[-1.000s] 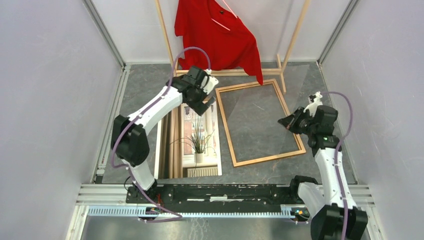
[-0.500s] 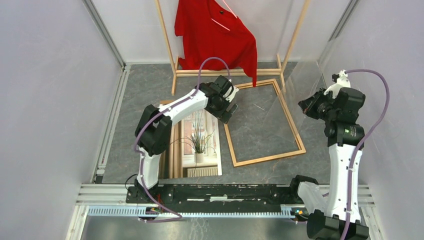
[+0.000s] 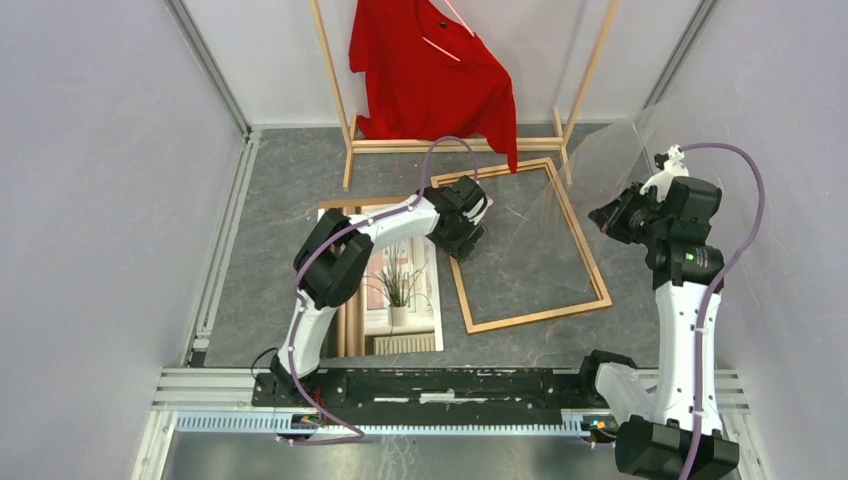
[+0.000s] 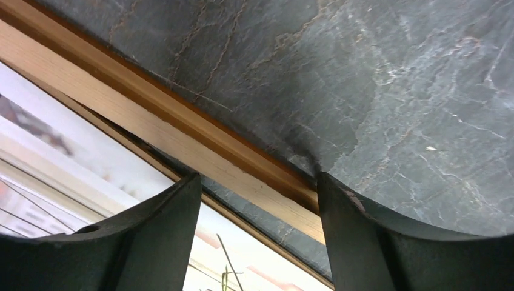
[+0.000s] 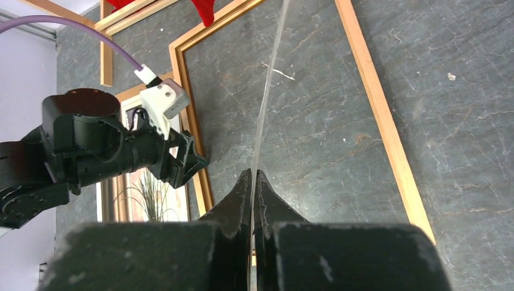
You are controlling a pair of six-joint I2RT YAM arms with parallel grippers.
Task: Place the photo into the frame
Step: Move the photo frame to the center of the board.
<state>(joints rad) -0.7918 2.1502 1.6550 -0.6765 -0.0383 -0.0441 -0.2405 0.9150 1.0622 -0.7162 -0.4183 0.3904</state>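
The frame (image 3: 541,315) of orange-brown wood lies flat on the grey table, right of centre. The photo (image 3: 398,290), a plant in a white pot, lies face up to its left. My left gripper (image 3: 463,243) hangs low over the frame's left rail (image 4: 182,127), open, with one finger (image 4: 170,233) on each side of it and the photo's white edge (image 4: 85,154) beside it. My right gripper (image 3: 606,215) is raised at the right, shut on a clear sheet (image 5: 267,91) that stands tilted on edge above the frame (image 5: 377,112).
A pale wooden clothes rack (image 3: 450,145) with a red shirt (image 3: 430,70) stands at the back, its base close to the frame's far corner. A brown board edge (image 3: 345,205) shows above the photo. Aluminium rails and white walls bound the table.
My left gripper swung right from the photo's top edge to the frame's left rail, and its jaws narrowed a little. My right gripper lifted the clear sheet up off the frame, to the right.
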